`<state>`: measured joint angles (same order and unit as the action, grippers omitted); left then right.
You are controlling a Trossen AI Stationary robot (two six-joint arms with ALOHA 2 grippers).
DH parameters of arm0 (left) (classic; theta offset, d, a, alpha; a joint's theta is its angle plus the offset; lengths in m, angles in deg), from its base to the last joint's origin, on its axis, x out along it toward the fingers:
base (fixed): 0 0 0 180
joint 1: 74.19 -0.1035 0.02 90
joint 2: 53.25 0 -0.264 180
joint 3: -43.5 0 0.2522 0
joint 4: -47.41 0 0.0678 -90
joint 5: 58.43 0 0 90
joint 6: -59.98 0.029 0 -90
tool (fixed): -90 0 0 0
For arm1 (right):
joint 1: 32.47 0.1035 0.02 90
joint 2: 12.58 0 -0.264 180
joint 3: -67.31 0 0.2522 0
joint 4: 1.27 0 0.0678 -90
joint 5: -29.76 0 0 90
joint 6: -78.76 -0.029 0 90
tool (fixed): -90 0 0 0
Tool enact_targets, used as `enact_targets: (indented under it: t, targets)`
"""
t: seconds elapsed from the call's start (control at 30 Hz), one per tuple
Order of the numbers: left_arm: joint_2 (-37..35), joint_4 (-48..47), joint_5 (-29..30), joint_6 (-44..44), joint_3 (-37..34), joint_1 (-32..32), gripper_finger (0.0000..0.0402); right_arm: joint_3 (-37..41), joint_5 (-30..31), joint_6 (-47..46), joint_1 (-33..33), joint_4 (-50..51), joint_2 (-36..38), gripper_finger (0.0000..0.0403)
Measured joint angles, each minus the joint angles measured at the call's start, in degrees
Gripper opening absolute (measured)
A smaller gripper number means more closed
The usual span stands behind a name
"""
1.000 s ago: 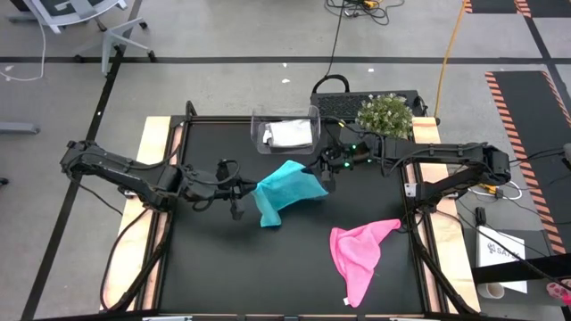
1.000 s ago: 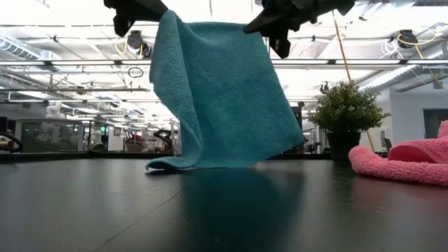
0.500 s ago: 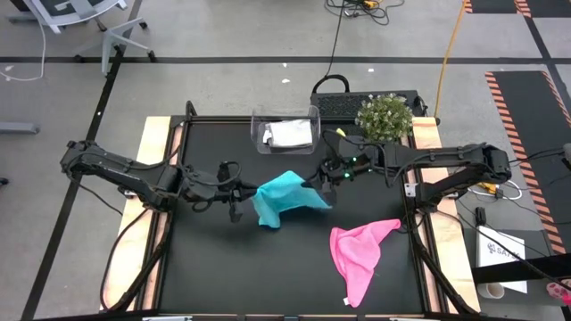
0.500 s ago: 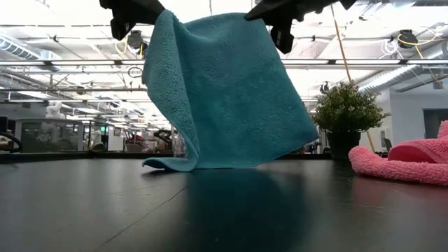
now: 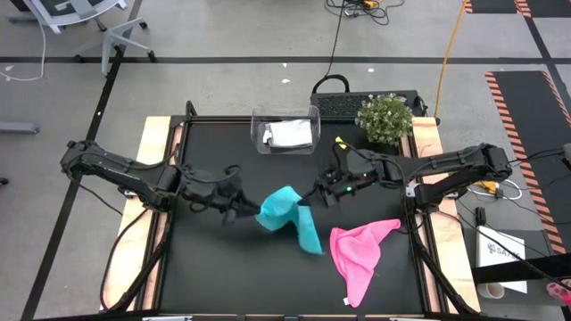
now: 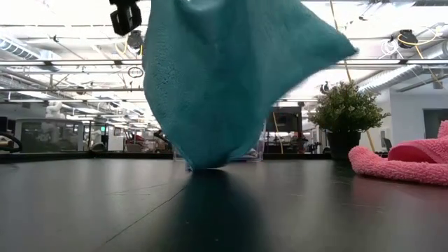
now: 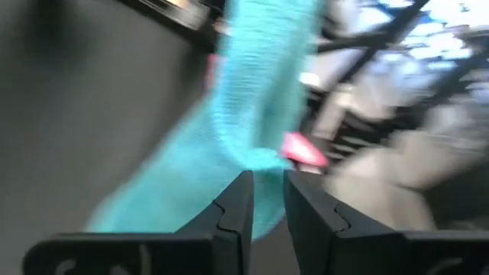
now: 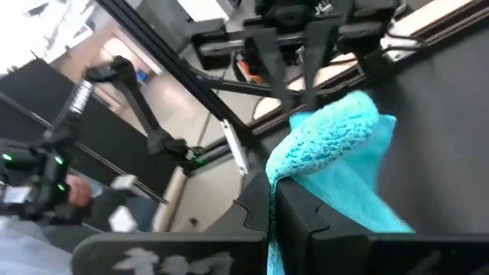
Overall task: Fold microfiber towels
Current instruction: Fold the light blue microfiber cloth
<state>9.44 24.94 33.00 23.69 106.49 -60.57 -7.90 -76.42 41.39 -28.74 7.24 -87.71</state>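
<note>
Above the middle of the black surface (image 5: 205, 267), the teal towel (image 5: 290, 214) hangs bunched between both arms, its fuzzy cloth drooping so the lowest fold just reaches the surface. The left gripper (image 5: 243, 209) has let go of it, the right gripper (image 5: 314, 194) pinches one top edge. The pink towel (image 5: 359, 254) lies crumpled nearby, and the grey-white towel (image 5: 289, 134) sits in the clear bin (image 5: 261, 135).

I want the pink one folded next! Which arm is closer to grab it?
Right, probably: the right gripper is nearer the bright pink fuzzy towel than the left gripper. Only the right gripper holds the teal fuzzy towel.
</note>
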Motion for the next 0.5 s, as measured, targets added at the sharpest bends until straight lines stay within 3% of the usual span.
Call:
enact_targets:
  t: [0.13,0.27,0.4,0.5]
  targets:
    - [-0.2,4.6,-10.4,-4.8,0.0,1.2,0.0043,0.0,1.4,-5.7,2.5,-0.3,0.0,0.0]
    - [-1.4,5.6,-14.6,-9.7,0.0,2.4,0.0007,0.0,4.0,-10.2,5.3,-0.4,0.0,0.0]
    - [-2.1,4.4,-14.7,-11.7,0.0,3.1,0.0005,0.0,5.8,-11.4,7.2,-1.0,0.0,0.0]
    - [-1.8,-0.7,-7.5,-6.9,0.0,3.1,0.0003,0.0,5.9,-10.0,7.4,0.0,0.0,0.0]
